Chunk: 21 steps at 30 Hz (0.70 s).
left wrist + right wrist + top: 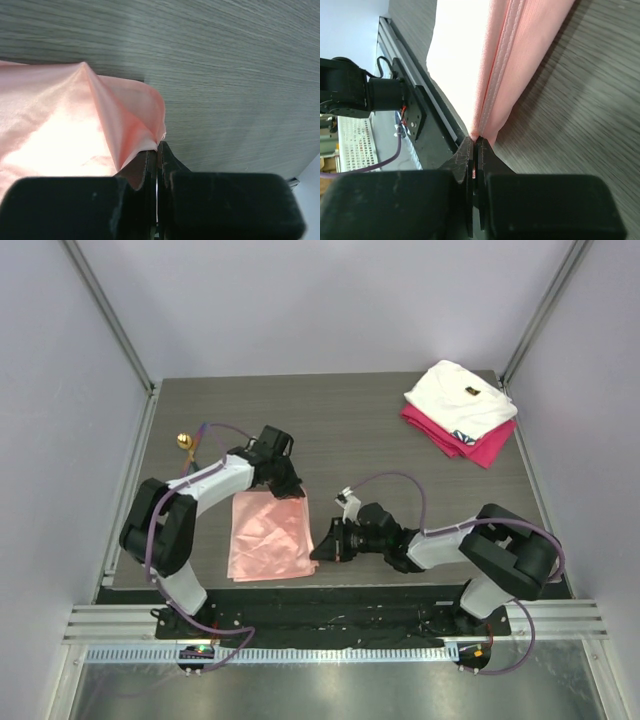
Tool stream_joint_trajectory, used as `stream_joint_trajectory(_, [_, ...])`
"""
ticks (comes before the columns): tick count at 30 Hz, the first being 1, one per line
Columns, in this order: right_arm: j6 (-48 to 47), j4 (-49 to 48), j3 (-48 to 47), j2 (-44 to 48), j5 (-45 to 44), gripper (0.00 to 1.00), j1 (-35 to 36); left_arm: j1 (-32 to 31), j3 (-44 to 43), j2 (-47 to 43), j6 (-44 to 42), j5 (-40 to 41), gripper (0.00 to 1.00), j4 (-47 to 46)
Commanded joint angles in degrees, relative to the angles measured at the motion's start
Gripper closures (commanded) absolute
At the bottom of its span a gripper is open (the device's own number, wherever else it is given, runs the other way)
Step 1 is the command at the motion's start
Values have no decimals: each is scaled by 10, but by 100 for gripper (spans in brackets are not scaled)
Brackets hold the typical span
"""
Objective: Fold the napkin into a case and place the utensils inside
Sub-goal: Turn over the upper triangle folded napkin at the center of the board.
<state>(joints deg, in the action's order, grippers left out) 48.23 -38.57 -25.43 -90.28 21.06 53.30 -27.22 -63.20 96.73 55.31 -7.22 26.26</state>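
Note:
The salmon-pink napkin [268, 537] lies folded in a near square on the table's near left. My left gripper [294, 489] is shut on its far right corner; in the left wrist view the cloth [75, 130] rises to a peak at the pinched corner [156, 145]. My right gripper [318, 548] is shut on the napkin's near right corner; the right wrist view shows the doubled hemmed edge [505, 65] running away from the closed jaws [476, 141]. A gold utensil [185, 441] stands out at the far left, behind the left arm. Other utensils are hidden.
A folded white cloth [460, 397] lies on a folded magenta cloth [470, 443] at the table's far right corner. The metal rail [330, 620] runs along the near edge. Grey walls close in the table [380, 430] on three sides.

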Motion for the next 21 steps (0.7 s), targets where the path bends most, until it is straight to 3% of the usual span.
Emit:
stream_joint_trajectory(1, [-14,66,42,42,44,99,2,-10,-68,18,14,69,98,-147])
stream_joint_trajectory(6, [-35,121,56,73,21,98,-21,-28,-111,67,9,60,90,-148])
stream_joint_trajectory(12, [-64,195,78,109,-17,86,-63,-32,-184,107,-36,17,59,-102])
stream_joint_trajectory(14, [-69,227,79,127,-29,76,-74,-33,-204,95,-56,8,47,-89])
stream_joint_trajectory(16, [-81,278,74,142,-56,67,-76,-33,-210,79,-69,-7,42,-68])
stream_joint_trajectory(18, [-94,314,62,170,-84,52,-79,-33,-206,44,-85,-22,41,-60])
stream_joint_trajectory(21, [-96,364,54,202,-102,38,-86,-33,-175,-10,-105,-24,42,-36])
